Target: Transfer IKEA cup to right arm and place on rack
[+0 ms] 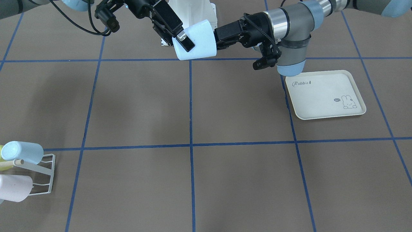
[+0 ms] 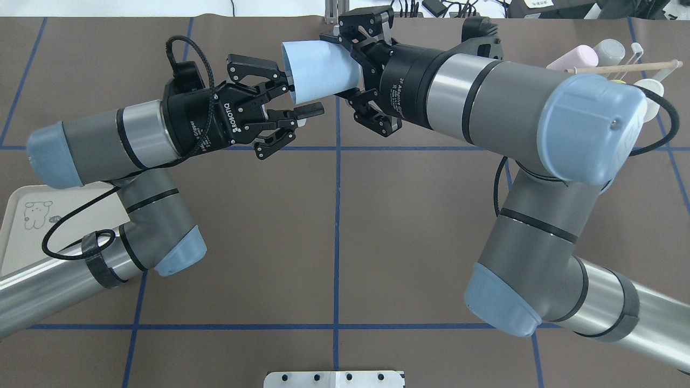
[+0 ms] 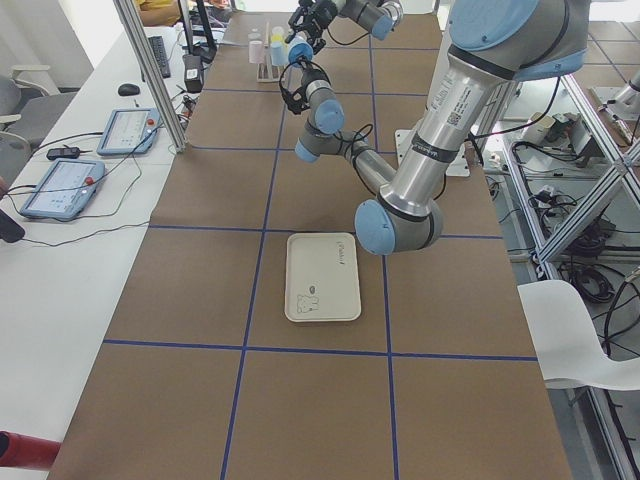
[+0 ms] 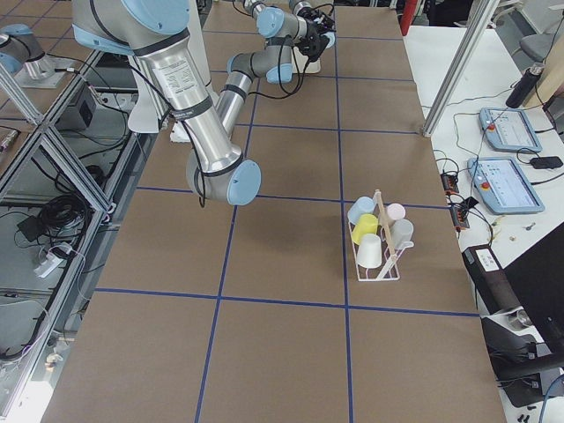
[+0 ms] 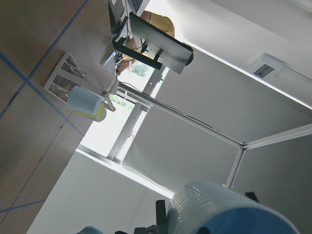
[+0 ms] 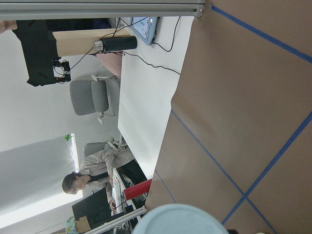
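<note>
The IKEA cup [image 2: 315, 70], pale blue, hangs on its side high above the table's far middle. My right gripper [image 2: 353, 73] is shut on its narrow end; one finger [image 1: 185, 42] lies across the cup's wall [image 1: 199, 40]. Opposite it, my left gripper [image 2: 299, 96] stands open at the cup's wide rim, its fingers spread and apart from the wall. The cup fills the bottom of the left wrist view [image 5: 229, 209] and shows at the lower edge of the right wrist view [image 6: 180, 219]. The white wire rack [image 1: 42, 174] with its wooden dowel stands on the robot's right [image 4: 379, 256] and carries several cups.
A cream tray with a rabbit drawing [image 1: 325, 95] [image 2: 21, 215] lies flat on the robot's left, under the left arm's elbow. Blue tape lines cross the brown table. Tablets and cables lie on the white side bench [image 4: 502, 159].
</note>
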`<action>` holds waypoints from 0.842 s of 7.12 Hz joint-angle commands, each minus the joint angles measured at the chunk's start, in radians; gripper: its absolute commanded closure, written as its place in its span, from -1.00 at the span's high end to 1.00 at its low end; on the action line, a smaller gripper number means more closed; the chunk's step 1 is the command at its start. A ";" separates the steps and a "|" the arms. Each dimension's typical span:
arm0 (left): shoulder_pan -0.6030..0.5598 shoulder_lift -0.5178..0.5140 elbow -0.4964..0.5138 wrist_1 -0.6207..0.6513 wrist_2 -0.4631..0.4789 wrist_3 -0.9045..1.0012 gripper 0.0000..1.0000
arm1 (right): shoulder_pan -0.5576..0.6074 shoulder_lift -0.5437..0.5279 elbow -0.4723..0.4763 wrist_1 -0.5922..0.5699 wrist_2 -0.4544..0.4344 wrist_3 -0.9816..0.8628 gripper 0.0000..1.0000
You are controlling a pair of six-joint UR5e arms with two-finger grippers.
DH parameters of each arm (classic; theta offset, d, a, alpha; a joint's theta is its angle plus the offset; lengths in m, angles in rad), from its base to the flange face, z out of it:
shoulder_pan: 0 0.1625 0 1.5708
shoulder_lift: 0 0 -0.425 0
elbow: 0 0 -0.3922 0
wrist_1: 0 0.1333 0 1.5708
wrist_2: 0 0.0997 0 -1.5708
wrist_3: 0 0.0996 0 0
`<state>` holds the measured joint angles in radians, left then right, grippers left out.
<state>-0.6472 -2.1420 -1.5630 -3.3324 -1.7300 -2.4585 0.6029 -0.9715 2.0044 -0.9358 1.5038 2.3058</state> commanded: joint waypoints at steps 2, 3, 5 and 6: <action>-0.011 0.005 0.033 0.004 0.003 0.007 -0.08 | 0.073 -0.036 -0.068 -0.011 0.001 -0.124 -1.00; -0.015 0.004 0.046 0.011 0.003 0.007 -0.09 | 0.113 -0.086 -0.069 -0.011 0.010 -0.214 -1.00; -0.020 0.005 0.049 0.011 0.001 0.009 -0.09 | 0.184 -0.137 -0.076 -0.088 0.010 -0.433 -1.00; -0.020 0.007 0.052 0.011 0.003 0.009 -0.09 | 0.230 -0.118 -0.096 -0.212 0.004 -0.658 -1.00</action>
<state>-0.6660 -2.1365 -1.5138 -3.3214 -1.7279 -2.4499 0.7807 -1.0934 1.9259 -1.0325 1.5122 1.8648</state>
